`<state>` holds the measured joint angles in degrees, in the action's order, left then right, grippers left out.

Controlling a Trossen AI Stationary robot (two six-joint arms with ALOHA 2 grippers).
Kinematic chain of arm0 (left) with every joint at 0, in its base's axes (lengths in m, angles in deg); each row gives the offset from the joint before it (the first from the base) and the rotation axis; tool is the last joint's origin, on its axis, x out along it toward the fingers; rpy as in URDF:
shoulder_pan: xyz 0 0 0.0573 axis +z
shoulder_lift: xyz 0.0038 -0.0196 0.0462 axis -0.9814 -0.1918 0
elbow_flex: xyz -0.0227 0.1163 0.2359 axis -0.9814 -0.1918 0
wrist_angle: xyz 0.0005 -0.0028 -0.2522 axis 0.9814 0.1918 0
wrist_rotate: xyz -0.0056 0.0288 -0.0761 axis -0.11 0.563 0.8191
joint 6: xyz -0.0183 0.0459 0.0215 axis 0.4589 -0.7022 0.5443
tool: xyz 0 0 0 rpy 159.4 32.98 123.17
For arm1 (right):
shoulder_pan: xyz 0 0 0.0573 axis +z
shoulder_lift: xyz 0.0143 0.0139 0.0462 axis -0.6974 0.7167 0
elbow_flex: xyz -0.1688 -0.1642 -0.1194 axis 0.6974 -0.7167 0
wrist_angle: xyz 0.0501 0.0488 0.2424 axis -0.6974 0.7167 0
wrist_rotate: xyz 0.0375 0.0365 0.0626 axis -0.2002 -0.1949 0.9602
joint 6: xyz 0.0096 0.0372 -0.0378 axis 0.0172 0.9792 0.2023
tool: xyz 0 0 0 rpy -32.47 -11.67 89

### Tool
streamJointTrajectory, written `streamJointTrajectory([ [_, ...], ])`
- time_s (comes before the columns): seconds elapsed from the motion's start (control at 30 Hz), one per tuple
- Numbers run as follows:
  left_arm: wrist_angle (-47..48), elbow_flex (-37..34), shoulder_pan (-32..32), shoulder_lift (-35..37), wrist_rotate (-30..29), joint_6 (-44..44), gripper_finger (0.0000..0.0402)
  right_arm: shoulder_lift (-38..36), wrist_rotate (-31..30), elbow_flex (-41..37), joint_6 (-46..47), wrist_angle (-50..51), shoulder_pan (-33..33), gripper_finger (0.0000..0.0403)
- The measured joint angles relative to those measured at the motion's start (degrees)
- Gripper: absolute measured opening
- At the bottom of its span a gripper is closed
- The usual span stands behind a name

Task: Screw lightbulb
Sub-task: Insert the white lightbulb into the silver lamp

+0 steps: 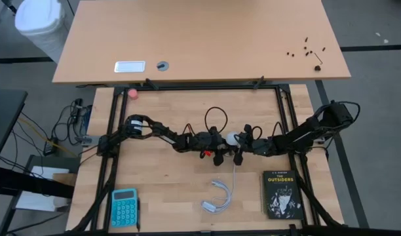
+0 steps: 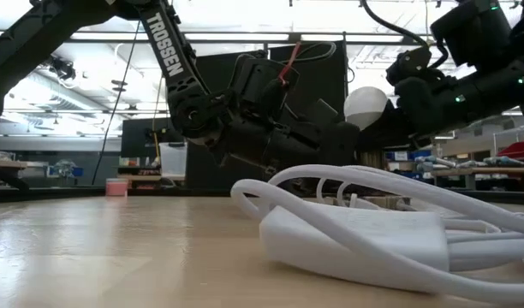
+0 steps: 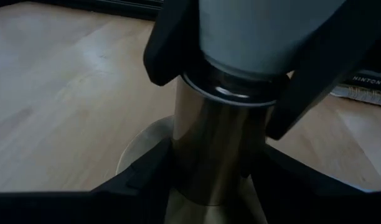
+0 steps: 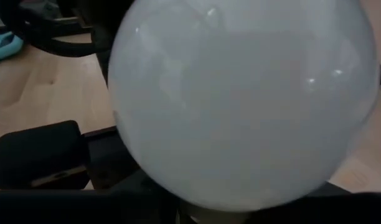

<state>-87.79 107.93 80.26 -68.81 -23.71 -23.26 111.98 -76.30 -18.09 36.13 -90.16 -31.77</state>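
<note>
The white lightbulb (image 1: 232, 138) sits above the table's middle between my two grippers; its frosted globe (image 4: 240, 99) fills the right wrist view. Its neck (image 3: 253, 37) meets the mouth of a shiny metal socket (image 3: 209, 143), and the screw base is hidden there. My left gripper (image 1: 218, 145) reaches in from the left and is shut on the socket. My right gripper (image 1: 244, 141) reaches in from the right and is letting go of the bulb. A white cord (image 1: 234, 174) runs from the socket toward the table's near side. My left gripper pinches the socket's metal barrel (image 3: 206, 168) between its two fingers, below the rim. The fingers come nearly level from the table's left. The socket stands on the table. My right gripper is letting go of the bulb's tapering neck (image 3: 240, 56), one dark finger (image 3: 172, 43) on each side, just above the socket's rim. It comes from the table's right, slanting slightly down. The globe faces up.
A coiled white cable with an adapter (image 1: 217, 196) lies near the front, large in the low view (image 2: 356, 231). A black book (image 1: 281, 193) lies at the front right, a teal calculator (image 1: 124, 206) at the front left, a pink ball (image 1: 132, 93) at the far left.
</note>
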Motion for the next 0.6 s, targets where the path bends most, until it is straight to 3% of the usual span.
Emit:
streamJointTrajectory([
  [0.37,0.06,0.09,-0.31,0.00,-0.66,-0.34,0.0204,-2.79,2.33,0.07,0.55,4.57,-0.22,0.0244],
  [0.6,-0.01,0.09,-0.26,0.00,0.49,-0.83,0.0204,-9.60,3.02,-0.37,2.97,16.42,-0.26,0.0304],
])
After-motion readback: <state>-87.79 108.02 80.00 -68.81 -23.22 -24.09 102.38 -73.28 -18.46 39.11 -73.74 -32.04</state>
